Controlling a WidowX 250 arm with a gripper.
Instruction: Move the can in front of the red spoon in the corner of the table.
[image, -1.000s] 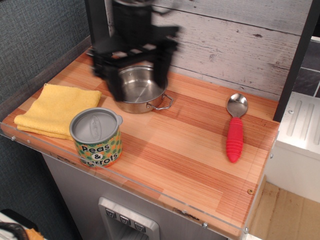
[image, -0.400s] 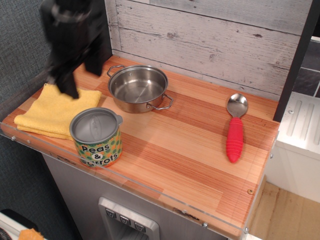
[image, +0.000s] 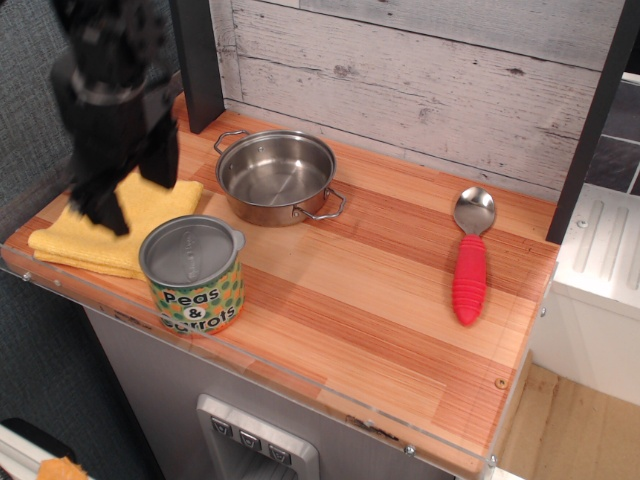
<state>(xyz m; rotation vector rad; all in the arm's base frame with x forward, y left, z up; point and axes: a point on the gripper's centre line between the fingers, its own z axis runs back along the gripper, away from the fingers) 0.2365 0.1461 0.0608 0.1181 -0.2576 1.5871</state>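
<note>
The can (image: 193, 274), a short tin with a grey lid and a "Peas & Carrots" label, stands at the table's (image: 350, 310) front left edge. The red spoon (image: 469, 258) lies at the right, bowl toward the back wall, red handle toward the front. My black gripper (image: 132, 190) hangs above the yellow cloth, just left of and behind the can, not touching it. It is blurred by motion; its two fingers stand apart and hold nothing.
A steel pot (image: 277, 177) with two handles sits behind the can. A folded yellow cloth (image: 108, 225) lies at the left edge. A wooden plank wall (image: 420, 80) closes the back. A clear rim runs along the table's front.
My gripper has swung from above the pot leftward, then down and forward over the yellow cloth toward the can. The can, spoon and pot have not moved.
</note>
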